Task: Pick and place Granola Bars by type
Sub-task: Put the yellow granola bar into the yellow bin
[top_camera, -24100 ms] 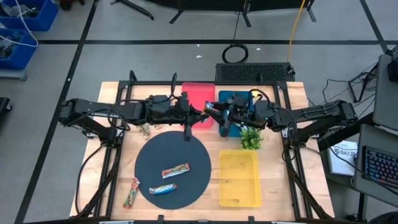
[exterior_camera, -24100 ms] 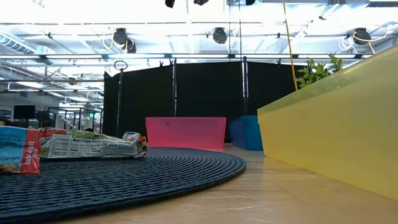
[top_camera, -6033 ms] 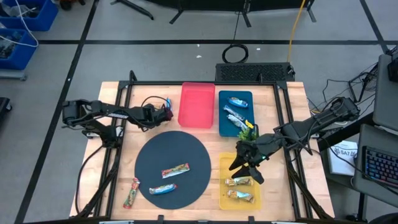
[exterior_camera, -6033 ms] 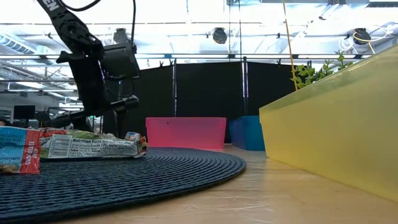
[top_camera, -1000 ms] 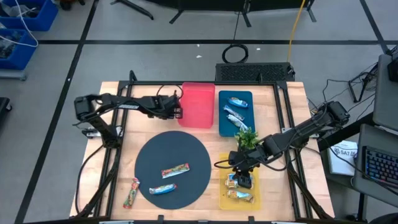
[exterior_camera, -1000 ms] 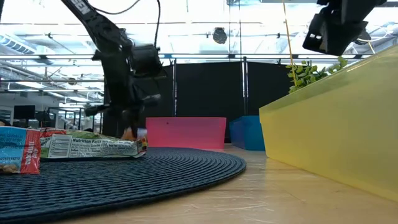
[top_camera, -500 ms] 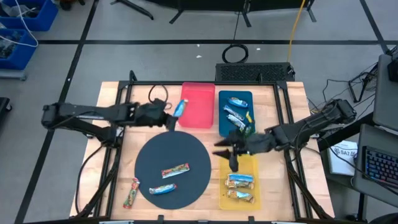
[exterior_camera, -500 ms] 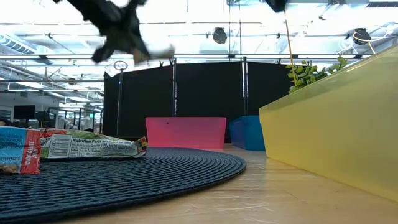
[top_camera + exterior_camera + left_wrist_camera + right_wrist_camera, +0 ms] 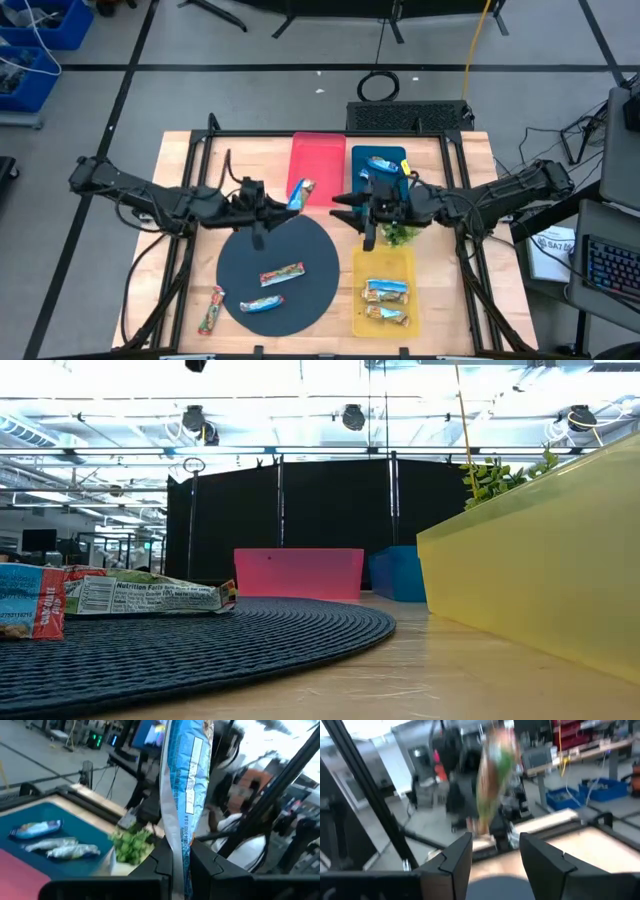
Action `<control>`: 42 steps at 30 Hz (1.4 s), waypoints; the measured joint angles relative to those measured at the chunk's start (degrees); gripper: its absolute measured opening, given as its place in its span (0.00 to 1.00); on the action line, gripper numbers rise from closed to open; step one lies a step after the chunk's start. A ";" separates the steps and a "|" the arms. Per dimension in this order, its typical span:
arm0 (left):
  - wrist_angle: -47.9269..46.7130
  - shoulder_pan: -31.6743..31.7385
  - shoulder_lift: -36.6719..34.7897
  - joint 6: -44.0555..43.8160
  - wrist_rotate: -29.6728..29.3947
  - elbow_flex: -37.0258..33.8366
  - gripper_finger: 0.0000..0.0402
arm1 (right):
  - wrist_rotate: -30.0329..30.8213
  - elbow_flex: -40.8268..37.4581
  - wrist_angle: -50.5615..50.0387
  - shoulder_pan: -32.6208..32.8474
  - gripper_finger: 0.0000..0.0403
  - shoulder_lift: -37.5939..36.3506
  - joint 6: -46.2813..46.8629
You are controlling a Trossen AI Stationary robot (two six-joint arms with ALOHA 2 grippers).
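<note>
A wooden table seen from above carries a round dark woven mat at the front left, a yellow plastic tray at the front right, and a red plastic tray and a teal plastic tray side by side at the back. The left gripper reaches in from the left side and hangs above the table just beside the red tray's near left corner; its jaws are pinched tight on the lower end of a blue-and-white wrapped granola bar, which stands upright between the fingers in the left wrist view. The right gripper reaches in from the right side and hangs between the mat's far edge and the yellow tray's far end, beside a small green plant sprig; its two dark fingers stand apart with nothing between them. Two silvery-tan wrapped bars lie in the yellow tray. Blue-and-white wrapped bars lie in the teal tray. On the mat lie an orange-green-yellow wrapped bar and, nearer the front edge, another blue-and-white bar. A second orange-green-yellow bar lies on the bare wood just off the mat's front left edge. The red tray holds no bars.
</note>
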 joint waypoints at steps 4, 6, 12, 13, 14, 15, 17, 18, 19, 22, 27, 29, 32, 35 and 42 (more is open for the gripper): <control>3.83 -0.55 2.65 0.33 -0.12 -0.02 0.08 | -0.17 -0.02 3.04 -0.90 0.39 0.82 -0.19; 7.08 -0.50 4.36 0.42 0.04 -0.02 0.08 | -0.15 0.00 3.98 -1.29 0.39 1.43 -0.10; 12.71 -0.44 10.23 -0.99 1.42 -0.02 0.08 | -0.22 0.00 5.71 -1.41 0.39 2.56 0.14; 13.96 -0.44 11.31 -1.41 1.95 -0.02 0.08 | -0.30 -0.02 5.46 -1.41 0.39 2.62 0.27; 15.24 -0.44 12.30 -1.91 2.07 -0.02 0.08 | -0.55 -0.02 5.49 -1.41 0.39 2.86 0.46; 16.43 -0.44 13.09 -2.51 2.26 -0.02 0.08 | -0.59 -0.02 5.61 -1.38 0.39 3.23 0.85; 17.90 -0.44 14.45 -3.81 2.47 -0.02 0.08 | -0.59 -0.02 5.55 -1.38 0.39 3.49 2.04; 19.06 -0.40 15.25 -4.32 2.42 -0.02 0.08 | -0.97 -0.02 5.43 -1.38 0.39 3.49 2.80; 19.60 -0.21 15.76 -4.51 2.42 -0.02 0.08 | -1.71 -0.02 5.31 -1.41 0.38 3.59 3.24; 19.72 0.24 16.61 -5.79 2.47 -0.02 0.08 | -1.80 -0.02 5.25 -1.38 0.36 3.91 4.10; 19.29 1.26 17.05 -6.37 2.89 0.00 0.08 | -4.18 -0.04 5.11 -1.54 0.25 3.88 6.40; 19.48 1.73 17.05 -6.31 3.44 0.00 0.08 | -4.26 -0.04 5.11 -1.67 0.18 3.86 6.76; 21.20 2.18 17.07 -5.97 3.50 -0.02 0.09 | -4.33 -0.02 5.50 -1.71 0.04 3.82 6.66; 22.91 2.66 17.08 -6.97 4.16 -0.02 0.11 | -4.24 0.04 5.76 -1.71 0.02 3.76 6.11; 27.09 3.56 14.43 -5.88 18.60 -0.13 0.28 | -4.71 0.15 -0.68 -1.36 0.00 0.34 7.39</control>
